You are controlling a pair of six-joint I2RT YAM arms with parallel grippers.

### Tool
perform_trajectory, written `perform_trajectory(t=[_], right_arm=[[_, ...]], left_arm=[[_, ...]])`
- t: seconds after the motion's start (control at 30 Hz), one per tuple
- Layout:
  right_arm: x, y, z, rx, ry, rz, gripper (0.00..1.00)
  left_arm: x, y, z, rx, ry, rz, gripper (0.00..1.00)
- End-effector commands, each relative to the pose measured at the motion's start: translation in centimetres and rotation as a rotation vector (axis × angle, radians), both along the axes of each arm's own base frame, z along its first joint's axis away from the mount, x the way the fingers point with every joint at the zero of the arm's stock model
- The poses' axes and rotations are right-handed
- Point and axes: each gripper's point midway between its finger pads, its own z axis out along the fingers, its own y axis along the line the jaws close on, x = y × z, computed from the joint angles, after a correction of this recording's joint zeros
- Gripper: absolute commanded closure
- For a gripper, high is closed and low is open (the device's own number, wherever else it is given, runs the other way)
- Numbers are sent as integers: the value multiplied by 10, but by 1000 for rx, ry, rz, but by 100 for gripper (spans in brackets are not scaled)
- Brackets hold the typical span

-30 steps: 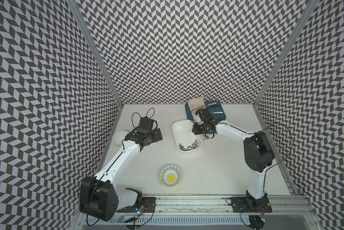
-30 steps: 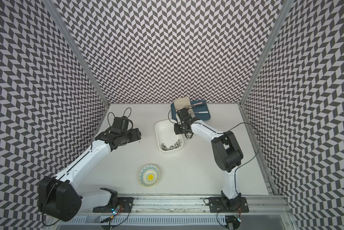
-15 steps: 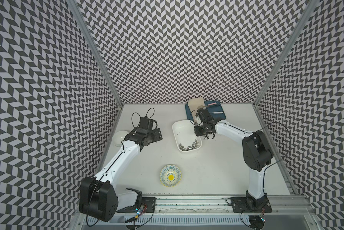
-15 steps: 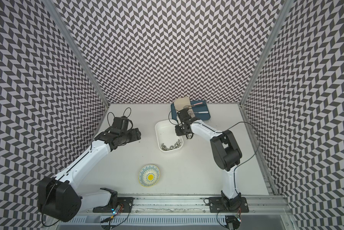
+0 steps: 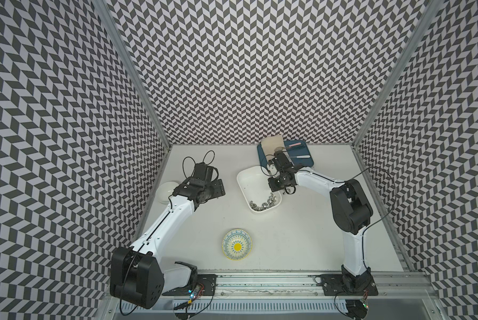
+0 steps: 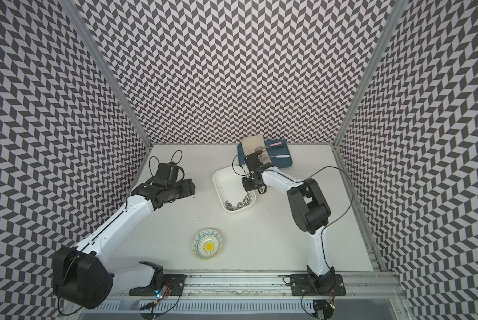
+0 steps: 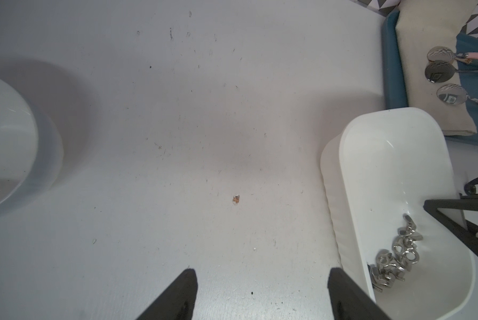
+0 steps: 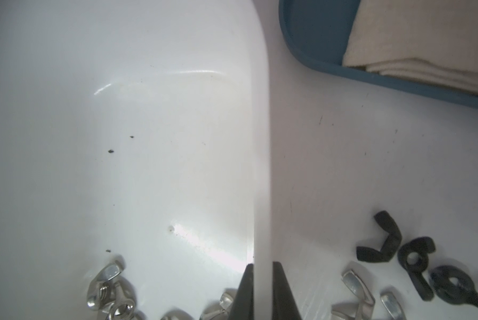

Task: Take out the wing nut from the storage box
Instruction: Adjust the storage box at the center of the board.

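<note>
Clamp-down: the right gripper [image 8: 262, 267] has just closed on the storage box [image 5: 251, 181] wall, shifting and turning the box a little. Many wing nuts [image 5: 263, 204] sit heaped inside; several others lie on the bench right of the box. The left gripper [image 7: 260, 270] hangs open over the bench [image 7: 176, 124].

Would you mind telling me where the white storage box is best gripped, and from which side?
Pinch the storage box by its thin upright side wall, from above, one finger inside, one outside; the tub looks too wide to span. The right gripper grips it so.
</note>
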Motion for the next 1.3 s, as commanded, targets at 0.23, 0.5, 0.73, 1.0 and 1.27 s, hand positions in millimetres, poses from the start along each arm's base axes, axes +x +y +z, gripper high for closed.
perform_trajectory(t=[0.23, 0.5, 0.73, 1.0, 1.27], right_arm=[[16, 47, 2, -16, -72, 353, 92], [21, 70, -11, -73, -92, 515, 91], [25, 86, -6, -77, -125, 551, 83], [36, 96, 24, -52, -197, 511, 66], [45, 86, 101, 38, -305, 268, 48]], left_arm=[[-2, 5, 20, 10, -40, 1, 22], [-7, 7, 20, 12, -33, 3, 22], [-9, 9, 21, 26, -24, 3, 22], [-10, 9, 20, 19, -25, 6, 22], [-13, 10, 19, 13, -35, 14, 22]])
